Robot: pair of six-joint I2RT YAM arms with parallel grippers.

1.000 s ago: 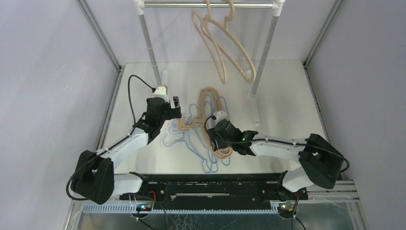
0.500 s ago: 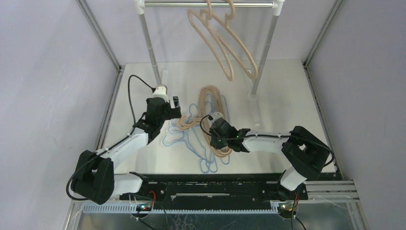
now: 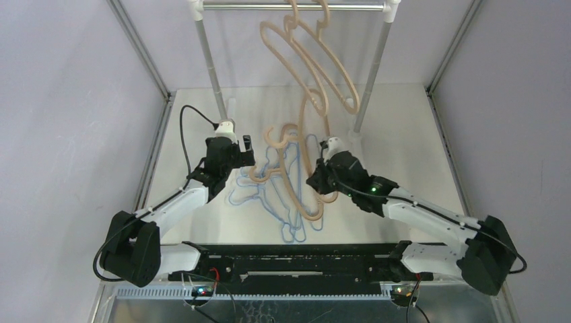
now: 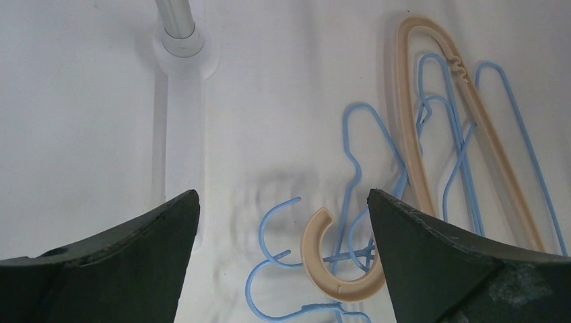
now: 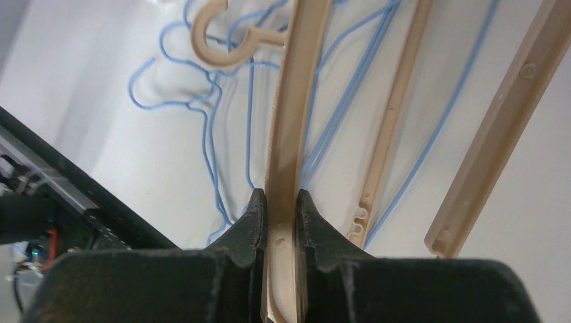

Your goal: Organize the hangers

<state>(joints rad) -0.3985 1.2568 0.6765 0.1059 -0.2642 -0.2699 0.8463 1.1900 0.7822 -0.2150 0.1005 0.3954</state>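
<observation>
Two tan hangers [image 3: 323, 67] hang from the silver rail [image 3: 350, 7]. My right gripper [image 3: 322, 176] is shut on the arm of a third tan hanger [image 5: 296, 101], which is raised off the table. A fourth tan hanger [image 3: 295, 168] lies flat among tangled light-blue wire hangers [image 3: 269, 198]. Its hook [image 4: 337, 269] shows in the left wrist view. My left gripper [image 3: 248, 149] hovers open just left of the pile, with that hook and blue hooks [image 4: 269, 242] below the gap between its fingers.
The rail's two slanted posts [image 3: 210, 67] [image 3: 374, 67] stand on white feet [image 4: 180, 47] at the back of the white table [image 3: 417, 134]. Grey walls close in both sides. The black arm bases [image 3: 296, 266] line the near edge.
My right gripper has shut on a tan hanger in the pile and carried it up and to the right. The two hung hangers still hang in about the same place. The left arm has stayed still.
</observation>
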